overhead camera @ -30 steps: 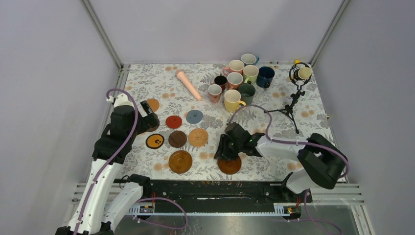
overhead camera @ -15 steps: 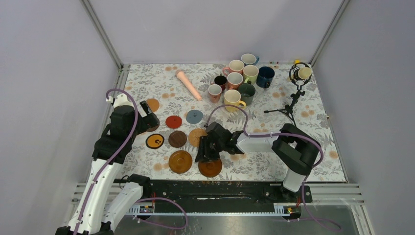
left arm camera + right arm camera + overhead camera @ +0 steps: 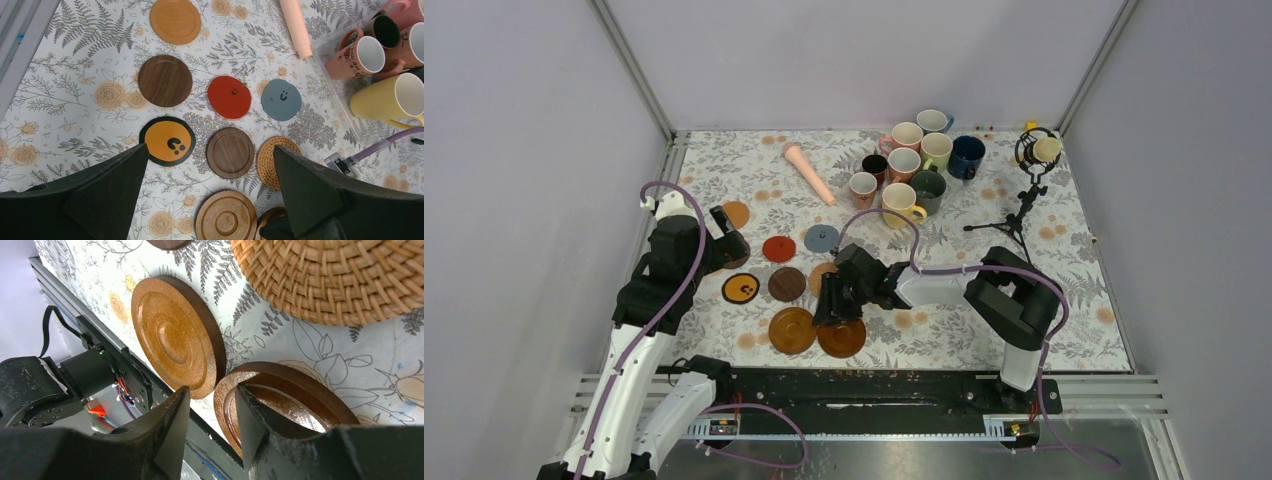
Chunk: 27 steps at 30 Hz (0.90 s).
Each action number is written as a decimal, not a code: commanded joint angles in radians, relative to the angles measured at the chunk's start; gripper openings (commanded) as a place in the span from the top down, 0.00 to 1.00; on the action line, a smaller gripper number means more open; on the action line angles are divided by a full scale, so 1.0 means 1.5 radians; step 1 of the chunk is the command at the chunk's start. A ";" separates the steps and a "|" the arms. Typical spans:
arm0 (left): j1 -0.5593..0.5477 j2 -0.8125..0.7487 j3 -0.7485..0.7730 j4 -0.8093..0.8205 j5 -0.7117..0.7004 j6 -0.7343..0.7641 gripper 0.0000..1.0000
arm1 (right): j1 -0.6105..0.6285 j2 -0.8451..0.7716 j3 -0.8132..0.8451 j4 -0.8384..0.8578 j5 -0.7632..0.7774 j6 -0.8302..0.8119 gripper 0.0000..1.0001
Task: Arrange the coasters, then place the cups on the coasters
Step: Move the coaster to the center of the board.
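Coaster (image 3: pixel 844 340) rim pinched by my right gripper (image 3: pixel 210 400), arm stretched low leftward; left gripper (image 3: pixel 210 150) hovers released; cups (image 3: pixel 904 163) cluster far.

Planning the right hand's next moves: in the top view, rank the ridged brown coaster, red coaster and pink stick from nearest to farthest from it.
1. Ridged brown coaster, just left of the right hand.
2. Red coaster, farther back, to the left.
3. Pink stick, at the far back.

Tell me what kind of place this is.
Probably a robot lab test cell, not a home: bare grey walls in metal framing, left arm and right arm bolted to a rail, mugs and coasters staged on a floral table.
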 commanded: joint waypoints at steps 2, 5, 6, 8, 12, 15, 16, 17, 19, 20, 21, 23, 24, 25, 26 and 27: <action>-0.002 -0.005 0.011 0.014 -0.017 0.003 0.01 | 0.006 0.029 0.022 -0.029 0.033 -0.044 0.53; -0.002 -0.005 0.011 0.014 -0.017 0.002 0.01 | 0.006 0.032 0.026 -0.043 0.040 -0.056 0.53; -0.002 -0.004 0.011 0.014 -0.017 0.002 0.01 | 0.006 0.031 0.026 -0.047 0.043 -0.059 0.53; -0.002 -0.004 0.011 0.014 -0.016 0.002 0.01 | 0.006 0.028 0.027 -0.053 0.051 -0.067 0.53; -0.002 -0.006 0.011 0.014 -0.016 0.002 0.01 | 0.005 0.014 0.028 -0.069 0.064 -0.081 0.53; -0.002 -0.004 0.010 0.014 -0.016 0.002 0.01 | 0.005 -0.004 0.032 -0.089 0.064 -0.088 0.52; -0.002 -0.004 0.010 0.014 -0.016 0.002 0.01 | 0.005 -0.012 0.032 -0.097 0.065 -0.090 0.51; -0.002 -0.005 0.010 0.014 -0.016 0.002 0.01 | 0.006 -0.021 0.032 -0.100 0.064 -0.093 0.50; -0.002 -0.005 0.010 0.014 -0.017 0.002 0.01 | 0.005 -0.042 0.030 -0.106 0.065 -0.095 0.48; -0.002 -0.004 0.010 0.015 -0.017 0.002 0.01 | 0.005 -0.054 0.029 -0.109 0.066 -0.095 0.47; -0.002 -0.005 0.010 0.015 -0.017 0.001 0.01 | 0.006 -0.064 0.028 -0.109 0.066 -0.095 0.47; -0.002 -0.003 0.011 0.014 -0.016 0.001 0.01 | 0.006 -0.078 0.026 -0.110 0.061 -0.092 0.47; -0.002 -0.004 0.011 0.015 -0.016 0.002 0.01 | 0.006 -0.081 0.024 -0.113 0.059 -0.092 0.47; -0.002 -0.003 0.011 0.015 -0.016 0.002 0.01 | 0.006 -0.083 0.022 -0.118 0.061 -0.092 0.47; -0.002 -0.004 0.011 0.014 -0.016 0.002 0.01 | 0.006 -0.083 0.018 -0.122 0.064 -0.093 0.47; -0.002 -0.003 0.010 0.015 -0.016 0.002 0.01 | 0.005 -0.083 0.014 -0.127 0.068 -0.093 0.47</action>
